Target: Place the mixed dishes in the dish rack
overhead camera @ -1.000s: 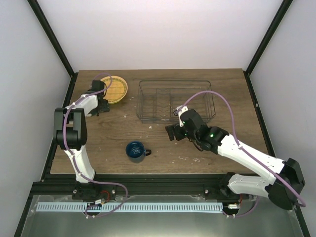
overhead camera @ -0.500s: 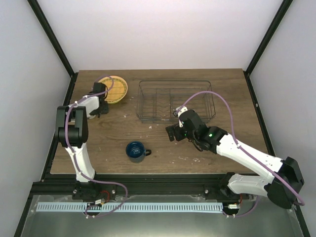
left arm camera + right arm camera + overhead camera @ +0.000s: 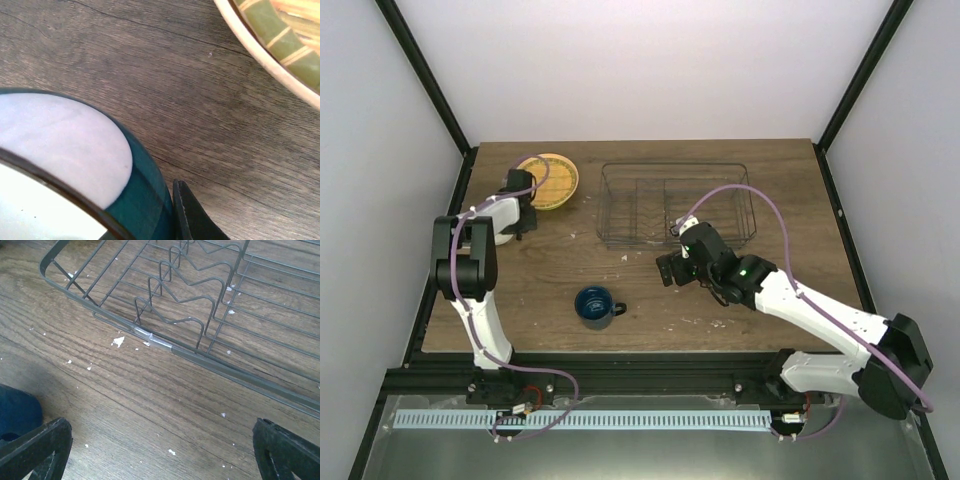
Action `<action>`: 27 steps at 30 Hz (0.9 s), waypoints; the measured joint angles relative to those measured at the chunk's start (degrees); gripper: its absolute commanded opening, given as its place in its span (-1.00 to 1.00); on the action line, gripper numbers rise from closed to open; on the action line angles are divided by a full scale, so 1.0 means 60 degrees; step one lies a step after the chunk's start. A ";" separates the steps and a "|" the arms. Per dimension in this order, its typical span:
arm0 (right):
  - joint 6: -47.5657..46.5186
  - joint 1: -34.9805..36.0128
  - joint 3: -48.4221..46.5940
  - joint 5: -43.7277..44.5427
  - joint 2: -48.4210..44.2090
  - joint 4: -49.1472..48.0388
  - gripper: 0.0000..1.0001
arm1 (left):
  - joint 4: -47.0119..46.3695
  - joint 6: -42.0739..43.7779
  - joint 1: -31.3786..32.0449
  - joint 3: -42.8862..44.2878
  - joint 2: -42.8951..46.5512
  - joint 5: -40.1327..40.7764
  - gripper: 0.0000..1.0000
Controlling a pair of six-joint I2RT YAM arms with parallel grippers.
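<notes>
The dish rack [image 3: 675, 205], of dark wire, stands at the back middle of the table and holds nothing; its near rail [image 3: 240, 377] crosses the right wrist view. The yellow-orange grid plate [image 3: 552, 180] lies back left, and its rim [image 3: 280, 50] shows in the left wrist view. My left gripper [image 3: 523, 226] is low beside it, shut on the small blue-and-white bowl [image 3: 75, 165]; one black finger [image 3: 192, 215] presses the bowl's outer wall and the other is hidden. The dark blue mug [image 3: 593, 306] stands near front centre. My right gripper [image 3: 160, 455] hovers open over bare wood between mug and rack.
White crumbs [image 3: 118, 341] dot the wood in front of the rack. The dark frame posts [image 3: 430, 90] rise at both back corners. The mug's blue side [image 3: 17, 412] shows just left of my right gripper's left finger.
The left gripper's jaws have closed onto the bowl by the plate. The right arm has shifted only slightly and stays open.
</notes>
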State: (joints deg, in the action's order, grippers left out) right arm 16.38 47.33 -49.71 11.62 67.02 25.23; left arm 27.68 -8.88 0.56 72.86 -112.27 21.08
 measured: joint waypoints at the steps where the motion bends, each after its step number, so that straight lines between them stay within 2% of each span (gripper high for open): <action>1: 0.0000 0.0000 0.0000 0.0004 0.0025 0.0000 1.00 | 0.0000 0.0015 0.0000 -0.0018 0.0007 0.0033 -1.00; 5: 0.0000 0.0000 0.0000 0.0000 0.0069 0.0000 1.00 | -0.0084 -0.0018 0.0000 -0.0182 0.0160 -0.0004 -1.00; 10: -0.0004 0.0000 0.0004 -0.0004 0.0211 -0.0007 1.00 | 0.0393 -0.0237 -0.0015 -0.0878 0.1111 -0.0521 -1.00; 13: -0.0007 0.0000 0.0109 -0.0066 0.0291 -0.0127 1.00 | 0.0845 -0.0379 -0.0011 -0.1213 0.2280 -0.0903 -1.00; 20: -0.0076 0.0000 0.0820 -0.0718 0.0302 -0.0994 1.00 | 0.0954 -0.0987 0.0109 -0.1530 0.6124 -0.2087 -1.00; 24: -0.0204 0.0000 0.1668 -0.1279 0.0106 -0.2120 1.00 | 0.0630 -0.1596 0.0229 -0.1756 0.7300 -0.3297 -1.00; 27: -0.0251 -0.0004 0.2579 -0.1985 -0.0514 -0.3275 1.00 | 0.0324 -0.2124 0.0637 -0.2076 0.7639 -0.4186 -1.00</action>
State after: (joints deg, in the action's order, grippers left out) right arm 14.87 47.31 -34.24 -0.30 63.94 5.58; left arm 29.63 -21.63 4.38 60.40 -66.43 -4.03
